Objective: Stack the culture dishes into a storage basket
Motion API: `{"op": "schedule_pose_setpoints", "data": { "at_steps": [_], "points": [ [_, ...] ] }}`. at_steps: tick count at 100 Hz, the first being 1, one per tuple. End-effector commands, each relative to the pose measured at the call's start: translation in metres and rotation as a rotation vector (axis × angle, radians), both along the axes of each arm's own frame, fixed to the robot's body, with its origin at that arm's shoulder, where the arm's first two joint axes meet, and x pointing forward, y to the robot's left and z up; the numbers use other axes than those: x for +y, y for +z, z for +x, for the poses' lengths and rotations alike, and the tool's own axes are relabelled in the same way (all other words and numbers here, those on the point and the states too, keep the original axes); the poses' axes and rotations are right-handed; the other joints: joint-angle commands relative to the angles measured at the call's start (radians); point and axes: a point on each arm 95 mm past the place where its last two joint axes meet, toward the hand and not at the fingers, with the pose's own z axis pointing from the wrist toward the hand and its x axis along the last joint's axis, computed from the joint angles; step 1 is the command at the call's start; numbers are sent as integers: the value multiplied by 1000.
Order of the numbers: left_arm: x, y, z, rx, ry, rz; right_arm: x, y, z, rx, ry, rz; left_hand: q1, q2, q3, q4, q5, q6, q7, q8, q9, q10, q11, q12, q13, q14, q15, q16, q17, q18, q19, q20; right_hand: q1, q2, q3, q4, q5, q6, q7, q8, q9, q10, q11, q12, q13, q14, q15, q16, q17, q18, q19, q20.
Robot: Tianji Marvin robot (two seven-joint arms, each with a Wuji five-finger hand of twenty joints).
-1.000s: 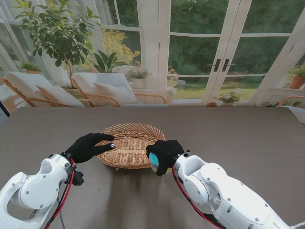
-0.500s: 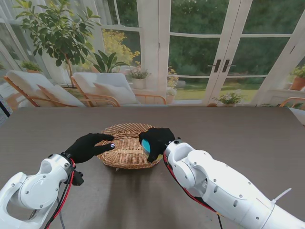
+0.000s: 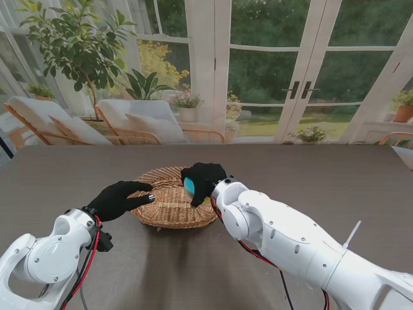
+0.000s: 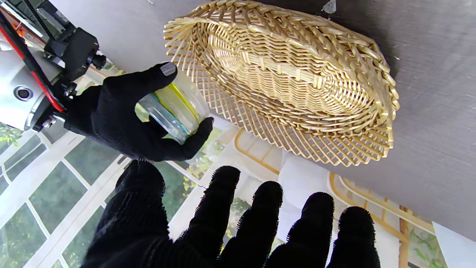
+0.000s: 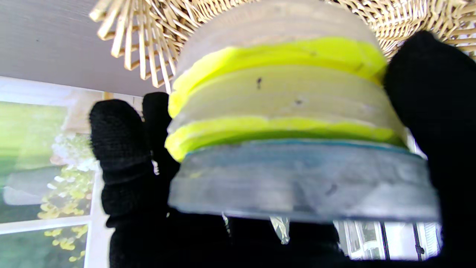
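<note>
Two black-gloved hands meet at one wicker basket point(image 3: 173, 197) on the grey table point(image 3: 335, 181); the basket sits a little left of the table's middle, and its woven floor, seen from the left wrist, shows only bare weave point(image 4: 293, 80).

The right hand point(image 3: 202, 181) is over the basket's rim at about 2 o'clock, fingers curled round a stack of dishes point(image 3: 189, 187); from the stand only a blue sliver of the stack shows between the fingers. In the left wrist view the stack point(image 4: 174, 108) is held between the thumb and a finger point(image 4: 163, 72), clear plastic with yellow and blue edges, just beside the flared rim and apart from it. The right wrist view shows the stack point(image 5: 293, 149) close up: a clear dish next to the basket point(image 5: 148, 33), then yellow-green layers, then a blue-rimmed clear one nearest the palm, with a finger point(image 5: 119, 149) on one side and another dark fingertip on the other.

The left hand point(image 3: 119, 199) lies at the basket's 9 o'clock, palm sideways, holding nothing; its fingertips reach the rim, though I cannot tell whether they touch it. From its own wrist camera the fingers point(image 4: 260, 216) are spread apart.
</note>
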Motion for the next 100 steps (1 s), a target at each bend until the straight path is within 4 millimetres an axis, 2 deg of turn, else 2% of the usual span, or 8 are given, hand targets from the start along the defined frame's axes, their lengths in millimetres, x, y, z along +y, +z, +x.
{"op": "schedule_pose_setpoints", "data": {
  "at_steps": [1, 44, 100],
  "points": [
    [-2, 0, -2, 18, -7, 0, 9, 1, 2, 5, 15, 3, 29, 36, -11, 33, 7, 2, 2, 2, 8, 9, -1, 8, 34, 15, 7, 1, -2, 5, 7, 14, 245, 114, 247, 68, 151, 1, 271, 7, 93, -74, 96, 68, 185, -239, 56, 8, 176, -78, 51, 10],
    [0, 0, -1, 25, 1, 1, 23, -12, 22, 13, 22, -7, 29, 35, -11, 34, 8, 2, 3, 2, 8, 8, -1, 8, 34, 14, 7, 2, -2, 5, 7, 15, 237, 114, 245, 66, 149, 1, 269, 6, 91, -78, 95, 67, 176, -240, 51, 6, 166, -81, 43, 10],
    [2, -1, 0, 35, 18, 3, 33, -43, 40, 61, 11, -30, 30, 35, -11, 34, 5, 3, 1, 2, 8, 10, -1, 8, 33, 16, 7, 2, -3, 4, 7, 15, 211, 128, 233, 69, 133, 4, 259, 9, 77, -80, 88, 60, 147, -232, 41, 2, 127, -67, 17, 10]
  ]
}}
